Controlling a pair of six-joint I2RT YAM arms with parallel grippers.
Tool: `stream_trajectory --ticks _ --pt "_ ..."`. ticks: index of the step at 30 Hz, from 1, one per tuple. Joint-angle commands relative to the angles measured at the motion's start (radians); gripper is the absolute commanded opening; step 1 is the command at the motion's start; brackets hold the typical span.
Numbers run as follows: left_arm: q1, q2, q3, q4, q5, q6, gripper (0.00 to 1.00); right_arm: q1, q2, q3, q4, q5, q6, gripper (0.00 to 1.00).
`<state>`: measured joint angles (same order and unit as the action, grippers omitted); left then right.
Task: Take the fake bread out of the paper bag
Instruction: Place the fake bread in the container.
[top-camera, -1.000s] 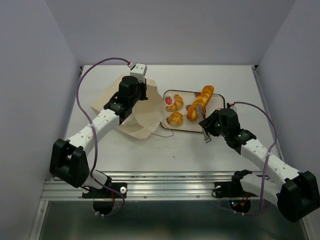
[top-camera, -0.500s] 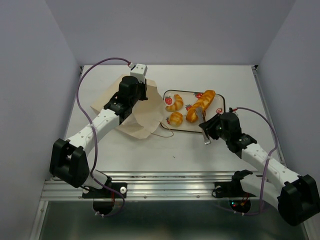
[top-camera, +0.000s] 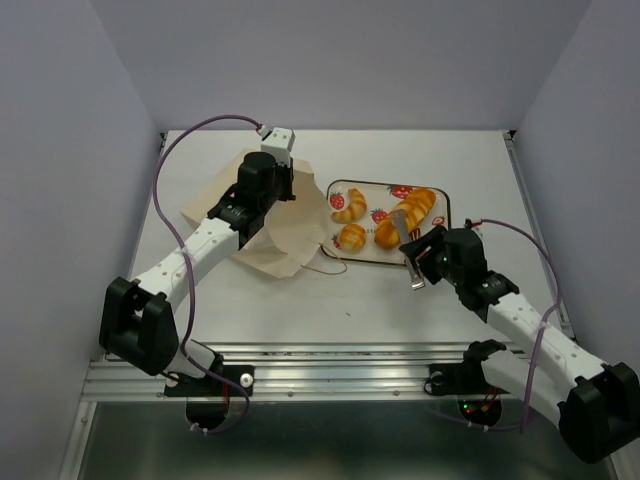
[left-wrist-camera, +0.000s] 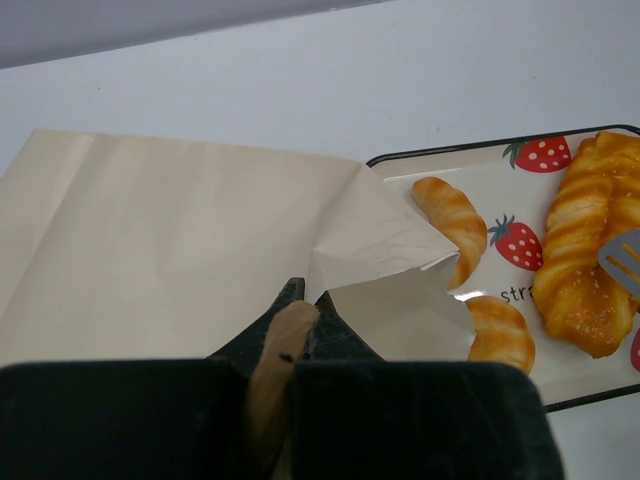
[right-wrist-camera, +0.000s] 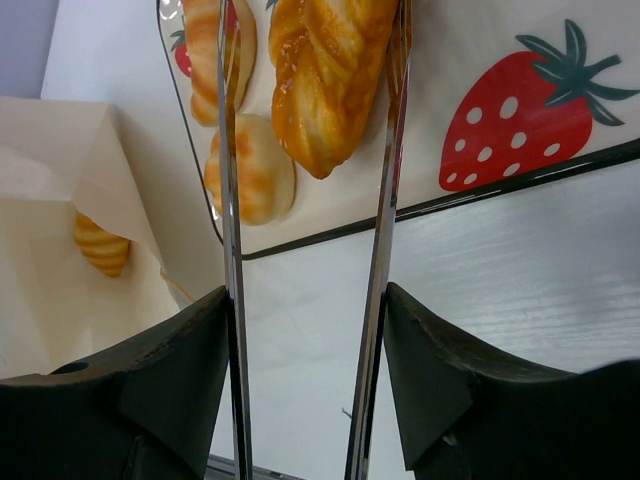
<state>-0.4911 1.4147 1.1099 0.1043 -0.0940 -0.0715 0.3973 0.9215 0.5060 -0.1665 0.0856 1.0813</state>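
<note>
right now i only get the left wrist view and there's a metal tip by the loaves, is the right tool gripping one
observer: No. In the right wrist view the right tool is open, its fingers flank the near end of a loaf, and that loaf lies on the tray.
operator: ok, where's the bag handle, can't see it
observer: The top view shows a cord loop lying on the table off the near corner of the bag, beside the tray's near left corner.
</note>
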Motion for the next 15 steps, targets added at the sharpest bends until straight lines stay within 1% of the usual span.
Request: stream_trajectory --ticks 1,10,14,15 --pt "-0.003 -0.053 0.007 0.035 -0.001 0.018 0.00 -0.006 -0.067 0.014 -0.037 0.074 0.012 0.64" --pt "-0.003 -0.046 0.013 0.034 0.020 0.041 0.00 -0.006 -0.185 0.022 -0.185 0.158 0.002 0.65" --pt "-0.001 -0.051 0.010 0.035 0.062 0.067 0.00 -0.006 -0.225 0.063 -0.200 0.169 -0.075 0.63" --pt "-0.003 -0.054 0.007 0.037 0.074 0.102 0.00 -0.006 -0.231 0.081 -0.199 0.164 -0.096 0.63"
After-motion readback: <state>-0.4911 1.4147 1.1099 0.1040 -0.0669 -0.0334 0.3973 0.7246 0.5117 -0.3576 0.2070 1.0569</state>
